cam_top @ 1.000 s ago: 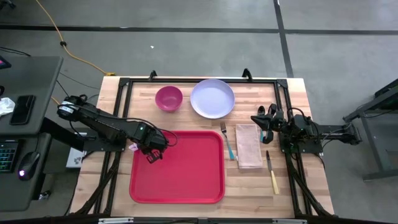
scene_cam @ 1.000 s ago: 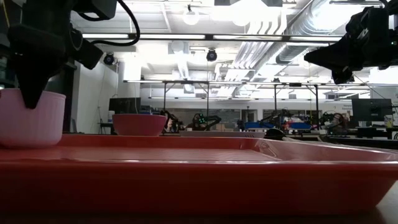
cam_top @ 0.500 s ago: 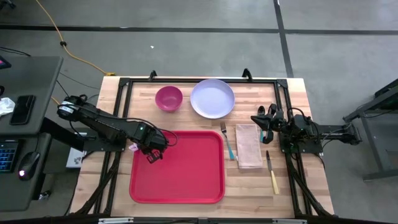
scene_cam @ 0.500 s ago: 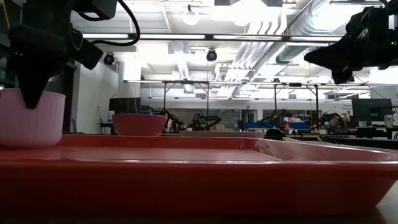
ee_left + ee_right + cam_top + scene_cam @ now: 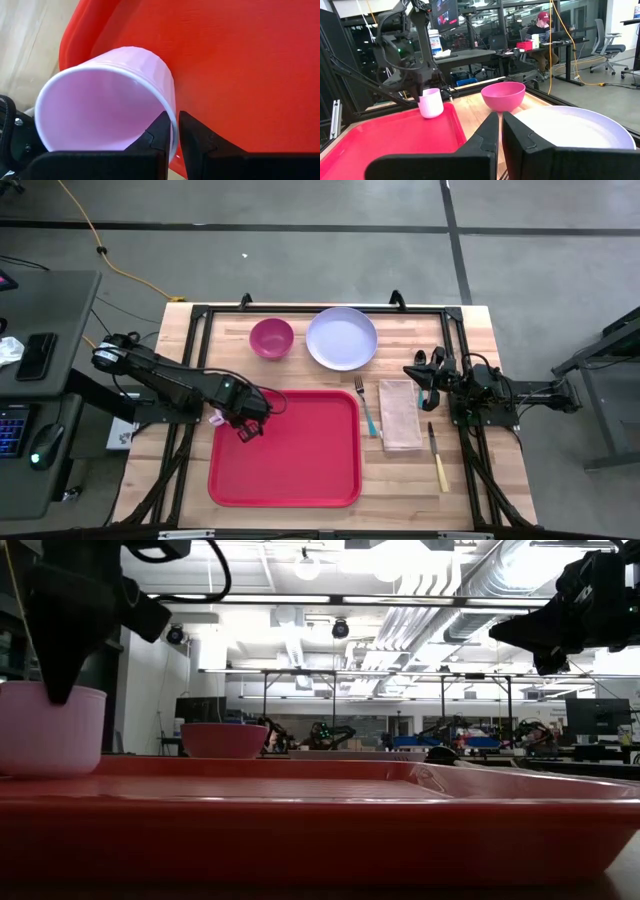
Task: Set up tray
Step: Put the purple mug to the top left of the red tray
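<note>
High view: the red tray (image 5: 287, 448) lies flat on the wooden worktop (image 5: 470, 480) left of centre, with the left claw (image 5: 243, 427) over its far-left corner and the right claw (image 5: 421, 376) parked well to the right, fingers pressed together on nothing. Low view: left claw (image 5: 60, 690) reaches down into a pale pink cup (image 5: 50, 730) standing on the tray's left end. Left wrist view: the fingers (image 5: 162, 132) pinch the cup's rim, one inside, one outside, gap narrow.
</note>
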Controlling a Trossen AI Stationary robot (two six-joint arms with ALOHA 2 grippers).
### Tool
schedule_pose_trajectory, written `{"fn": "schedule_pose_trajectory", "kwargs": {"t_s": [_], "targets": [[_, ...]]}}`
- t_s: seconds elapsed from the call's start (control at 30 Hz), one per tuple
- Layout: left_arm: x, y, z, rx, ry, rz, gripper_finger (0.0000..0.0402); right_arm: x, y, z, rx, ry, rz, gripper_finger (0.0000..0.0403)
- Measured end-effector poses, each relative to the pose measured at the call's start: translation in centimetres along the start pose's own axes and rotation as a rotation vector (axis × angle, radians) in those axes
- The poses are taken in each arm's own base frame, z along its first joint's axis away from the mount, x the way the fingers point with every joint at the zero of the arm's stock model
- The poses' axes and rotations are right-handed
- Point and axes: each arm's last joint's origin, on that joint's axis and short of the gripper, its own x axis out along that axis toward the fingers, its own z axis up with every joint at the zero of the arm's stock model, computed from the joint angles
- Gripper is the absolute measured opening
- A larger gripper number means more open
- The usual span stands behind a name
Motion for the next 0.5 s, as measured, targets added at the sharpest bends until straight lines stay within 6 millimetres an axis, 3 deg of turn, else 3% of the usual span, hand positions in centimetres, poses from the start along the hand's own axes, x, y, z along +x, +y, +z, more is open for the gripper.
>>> {"fn": "schedule_pose_trajectory", "kwargs": {"t_s": [0.5], "targets": [[-0.15,0.26,-0.19,-0.023,0.021,0.029,0.0069,0.0,0.0,0.0,0.0,0.0,0.0,0.0]]}}
